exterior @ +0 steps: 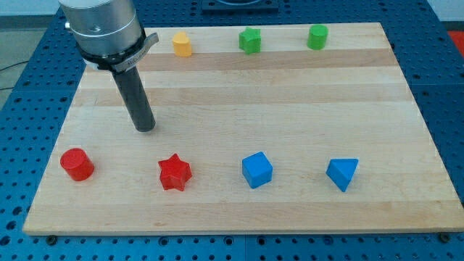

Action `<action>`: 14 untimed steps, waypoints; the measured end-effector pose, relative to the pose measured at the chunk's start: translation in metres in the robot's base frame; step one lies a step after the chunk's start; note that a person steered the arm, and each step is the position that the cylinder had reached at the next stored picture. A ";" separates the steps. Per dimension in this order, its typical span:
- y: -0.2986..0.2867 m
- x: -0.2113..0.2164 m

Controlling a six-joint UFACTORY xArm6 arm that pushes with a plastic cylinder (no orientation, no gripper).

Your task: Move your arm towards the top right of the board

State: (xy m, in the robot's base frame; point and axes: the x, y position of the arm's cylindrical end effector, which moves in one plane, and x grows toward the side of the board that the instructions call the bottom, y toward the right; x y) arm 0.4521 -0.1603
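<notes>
We see our rod come down from a grey metal mount [101, 29] at the view's top left, and my tip [146, 127] rests on the wooden board [290, 101] in its left half, touching no block; it is a plain rod end with no jaws, so it neither spreads nor pinches anything. From my tip, the red cylinder [77, 164] lies at about eight o'clock and the red star [175, 172] at about five o'clock, both near but apart from it. Further along the bottom row, the blue cube [257, 170] sits at about four o'clock from my tip, and the blue wedge-like block [342, 174], whose exact shape we cannot make out, lies beyond it toward the view's right, near four o'clock too. Along the top edge, the yellow block [182, 44] stands at about one o'clock from my tip, the green star-like block [250, 40] at about two o'clock, and the green cylinder [317, 36] further right, close to two o'clock as well. The board's top right corner [377, 29], where the task points us, lies well apart from my tip at about two o'clock, just past the green cylinder, and the rod is on the opposite side of the board from it. A blue perforated table [22, 109] surrounds the board
</notes>
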 end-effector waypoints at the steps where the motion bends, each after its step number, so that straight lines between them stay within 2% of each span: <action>1: 0.001 0.001; 3: 0.000 0.000; 5: 0.072 -0.017; 7: 0.079 -0.018; 9: 0.133 -0.027; 10: 0.136 -0.025; 11: 0.089 -0.005; 12: 0.089 -0.005; 13: 0.131 -0.041; 14: 0.278 -0.072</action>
